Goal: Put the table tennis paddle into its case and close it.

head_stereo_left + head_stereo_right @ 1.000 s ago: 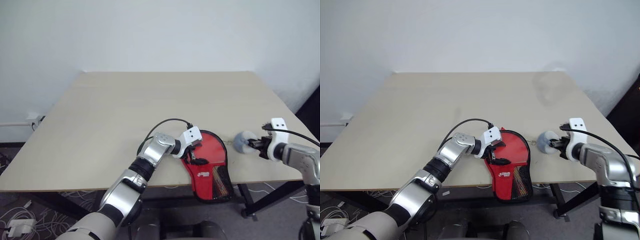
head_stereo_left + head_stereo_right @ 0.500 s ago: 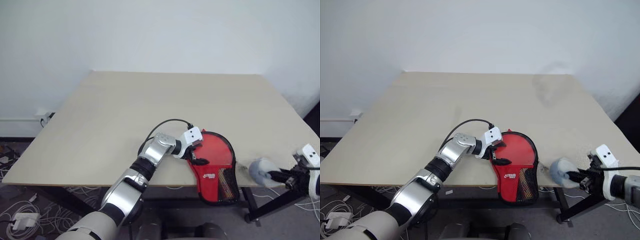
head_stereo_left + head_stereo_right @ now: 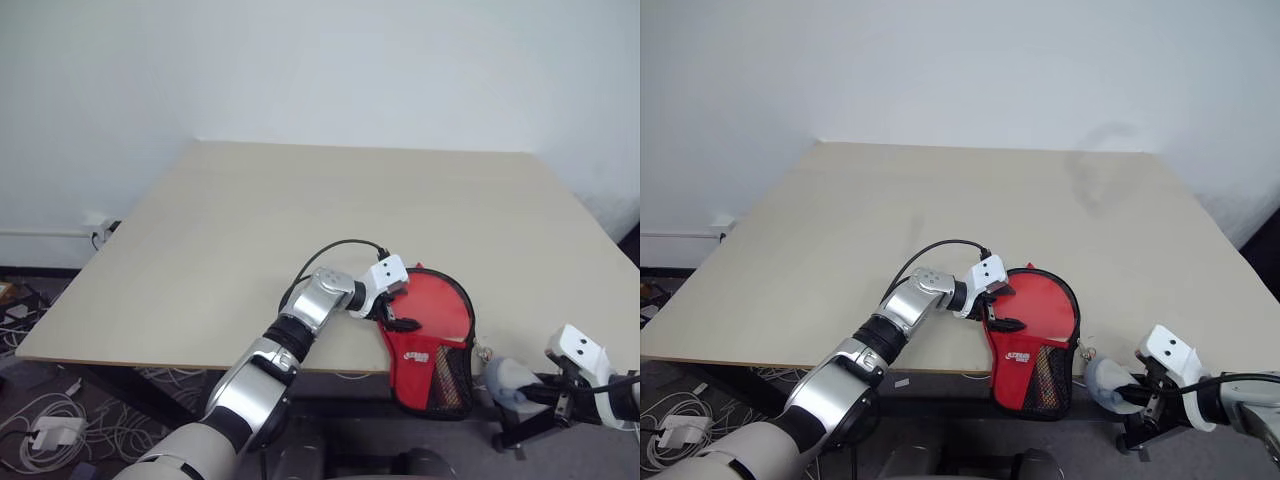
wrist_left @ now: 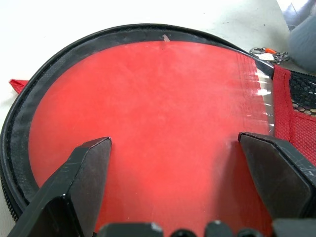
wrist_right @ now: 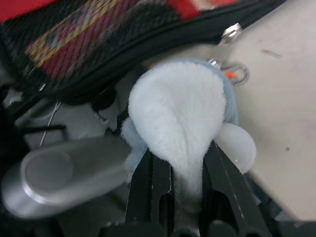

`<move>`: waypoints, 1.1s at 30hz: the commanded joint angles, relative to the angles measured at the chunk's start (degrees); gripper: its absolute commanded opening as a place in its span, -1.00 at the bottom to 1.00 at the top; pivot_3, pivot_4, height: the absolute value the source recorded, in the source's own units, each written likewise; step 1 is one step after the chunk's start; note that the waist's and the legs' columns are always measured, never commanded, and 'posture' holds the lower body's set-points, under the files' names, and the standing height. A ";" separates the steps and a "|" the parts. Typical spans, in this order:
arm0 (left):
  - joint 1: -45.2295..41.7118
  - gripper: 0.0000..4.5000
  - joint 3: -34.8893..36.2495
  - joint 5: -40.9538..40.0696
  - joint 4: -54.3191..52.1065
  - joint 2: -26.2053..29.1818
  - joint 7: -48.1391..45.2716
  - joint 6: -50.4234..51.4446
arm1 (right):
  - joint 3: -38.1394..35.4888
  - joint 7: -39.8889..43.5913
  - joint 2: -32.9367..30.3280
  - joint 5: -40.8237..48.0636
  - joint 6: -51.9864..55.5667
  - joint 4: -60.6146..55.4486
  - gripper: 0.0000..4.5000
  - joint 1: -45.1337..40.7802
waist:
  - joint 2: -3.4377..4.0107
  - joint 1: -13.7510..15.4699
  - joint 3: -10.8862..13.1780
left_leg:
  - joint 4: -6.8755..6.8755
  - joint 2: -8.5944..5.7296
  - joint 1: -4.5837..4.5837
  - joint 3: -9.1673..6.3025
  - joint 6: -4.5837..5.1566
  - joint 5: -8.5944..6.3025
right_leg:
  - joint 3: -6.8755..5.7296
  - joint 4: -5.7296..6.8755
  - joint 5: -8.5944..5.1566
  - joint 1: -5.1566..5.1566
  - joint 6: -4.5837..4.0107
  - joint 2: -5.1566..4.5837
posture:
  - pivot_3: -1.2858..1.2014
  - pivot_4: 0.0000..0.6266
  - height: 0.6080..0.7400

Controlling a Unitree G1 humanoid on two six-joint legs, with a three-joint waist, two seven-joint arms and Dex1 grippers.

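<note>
Nearest me, at about five o'clock and off the counter's (image 3: 250, 250) front edge, my right tool (image 3: 1137, 393) is clamped tight on the pale plush charm (image 3: 1105, 383) tied to the zipper pull. My left tool (image 3: 392, 308) stands fully open, pressing the case (image 3: 435, 335) flat, the red paddle (image 4: 148, 108) visible through its clear window. Judgement: hold the left tool down and draw the charm along the zipper seam, not away.

one red case (image 3: 430, 335) on one table (image 3: 250, 230), one small pale plush charm (image 5: 180, 116), and two grippers at work: left gripper (image 3: 397, 307), right gripper (image 3: 540, 392).
</note>
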 commanded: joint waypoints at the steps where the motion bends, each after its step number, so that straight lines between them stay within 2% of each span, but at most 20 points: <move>1: -3.15 1.00 1.43 -3.09 -0.58 -1.73 -2.98 4.64 | 2.71 -1.85 0.97 -1.25 1.88 2.10 -0.92 -1.85 | -0.08 -0.30 0.03 | 0.02 0.01 0.00 -0.01 0.00 0.00 | -0.01 0.00 0.00 0.00 0.00 0.00 | 0.03 -1.00 0.75; 6: -11.56 1.00 1.37 -0.08 6.97 -4.10 0.03 -0.41 | 3.35 -3.16 2.28 -0.35 3.38 0.82 -0.92 -3.50 | -0.54 -1.05 0.31 | 0.09 0.03 -0.08 -0.05 0.00 0.00 | -0.05 0.02 0.01 -0.02 -0.01 0.00 | 0.03 -1.00 0.75; 12: -15.57 1.00 -3.93 7.15 16.23 -4.98 2.22 -8.84 | 4.06 -4.30 3.36 -0.53 4.71 -0.64 -0.92 -3.59 | -0.57 -2.29 0.34 | 0.09 0.06 -0.09 -0.03 -0.01 -0.05 | -0.09 0.00 0.01 -0.04 -0.01 0.01 | 0.03 -1.00 0.75; 17: -14.91 1.00 -5.94 9.13 19.29 -5.37 -2.49 -8.04 | 2.54 -4.36 3.61 -0.04 4.29 -1.39 -0.92 -2.26 | -0.63 -2.66 0.35 | 0.09 0.10 -0.10 -0.06 -0.02 -0.06 | -0.15 -0.01 0.01 -0.04 -0.01 0.00 | 0.03 -1.00 0.75; 23: -13.03 1.00 -8.44 12.69 22.03 -5.03 -1.09 -8.73 | -3.09 0.12 3.07 2.54 2.02 -4.63 -0.92 4.28 | -0.59 -2.49 0.32 | 0.09 0.02 -0.11 -0.13 -0.01 -0.07 | -0.27 -0.02 -0.01 -0.01 0.02 -0.17 | 0.03 -1.00 0.75; 29: -12.26 1.00 -8.27 12.64 22.25 -5.68 -1.34 -7.98 | -10.84 4.09 2.91 7.74 2.17 -7.86 -0.92 8.96 | -0.45 -2.08 0.25 | 0.08 -0.20 -0.09 -0.17 0.19 -0.18 | -0.40 -0.01 -0.12 0.08 0.21 -0.47 | 0.03 -1.00 0.75; 33: -11.88 1.00 -8.48 12.85 22.33 -5.84 -1.33 -8.04 | -12.54 5.34 2.20 7.92 2.16 -9.18 -0.92 11.51 | -0.45 -1.84 0.25 | 0.08 -0.27 -0.09 -0.20 0.27 -0.24 | -0.44 -0.02 -0.18 0.12 0.31 -0.54 | 0.03 -1.00 0.75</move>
